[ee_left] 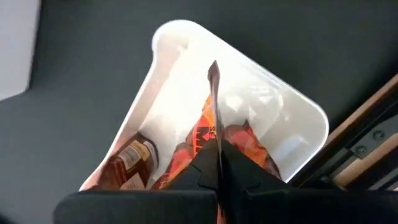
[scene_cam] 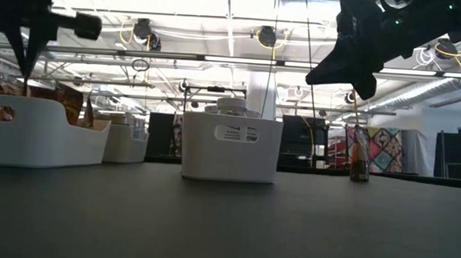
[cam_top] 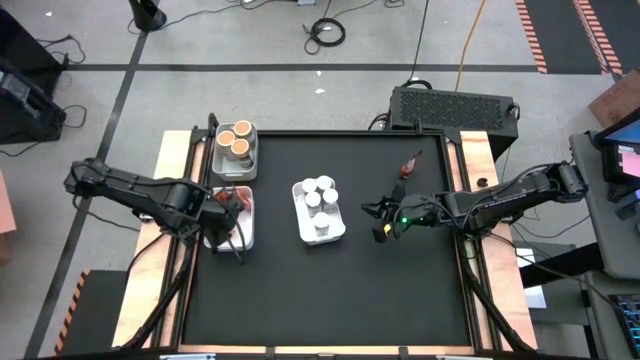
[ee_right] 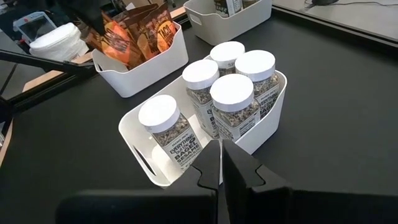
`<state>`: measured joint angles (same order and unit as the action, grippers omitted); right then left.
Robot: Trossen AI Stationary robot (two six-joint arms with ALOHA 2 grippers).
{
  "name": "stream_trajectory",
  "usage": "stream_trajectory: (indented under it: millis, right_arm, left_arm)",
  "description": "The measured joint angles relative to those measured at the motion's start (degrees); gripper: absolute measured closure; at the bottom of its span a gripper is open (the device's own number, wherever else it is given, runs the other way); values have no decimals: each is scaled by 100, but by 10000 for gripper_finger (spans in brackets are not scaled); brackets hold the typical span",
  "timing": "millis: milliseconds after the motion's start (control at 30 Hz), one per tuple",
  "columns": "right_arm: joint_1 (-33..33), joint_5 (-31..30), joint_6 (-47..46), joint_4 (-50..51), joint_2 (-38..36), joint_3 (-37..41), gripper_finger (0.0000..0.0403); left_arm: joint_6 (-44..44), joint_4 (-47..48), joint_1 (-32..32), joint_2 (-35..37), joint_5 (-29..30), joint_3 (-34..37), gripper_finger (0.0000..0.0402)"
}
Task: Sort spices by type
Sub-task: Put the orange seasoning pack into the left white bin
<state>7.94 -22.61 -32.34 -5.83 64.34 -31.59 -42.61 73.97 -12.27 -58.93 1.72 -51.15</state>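
Three white trays stand on the black table. The far-left tray [cam_top: 220, 165] holds round orange-topped tubs [cam_top: 238, 141]. The tray nearer the left edge [cam_top: 213, 240] holds reddish-brown crinkly packets [ee_left: 205, 134]. The middle tray [cam_top: 300, 222] holds white-capped jars [ee_right: 231, 93]. One reddish-brown bottle [cam_top: 409, 164] sits alone on the table, far right of the jars; it looks upright in the low view [scene_cam: 360, 161]. My left gripper [ee_left: 214, 118] hangs shut just above the packet tray, pointing down [scene_cam: 26, 67]. My right gripper [ee_right: 221, 163] is shut and raised [scene_cam: 352, 68], right of the jar tray.
The black mat is framed by wooden side rails [cam_top: 480, 160]. A dark box [cam_top: 452, 105] sits beyond the far edge. Open mat lies along the near side [cam_top: 330, 300] and between the jar tray and the right rail.
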Motion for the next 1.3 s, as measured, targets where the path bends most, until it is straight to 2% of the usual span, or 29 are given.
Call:
stream_trajectory:
  millis: [333,567,767,1167,1300]
  right_arm:
    - [0,-2,-21,-2,0,0,403]
    - [0,-4,-26,-11,-2,0,403]
    - [0,-6,-148,-9,-2,0,403]
    - [0,-4,-152,-13,-2,0,403]
    - [0,-4,-149,-6,-2,0,403]
  left_arm:
    - [-481,-315,-2,153,61,555,402]
    - [-618,-639,-7,177,-423,651,402]
    - [-572,-579,-7,177,-374,651,401]
    - [-413,-559,-7,175,-291,648,364]
    - [-281,-563,-7,175,-175,648,341]
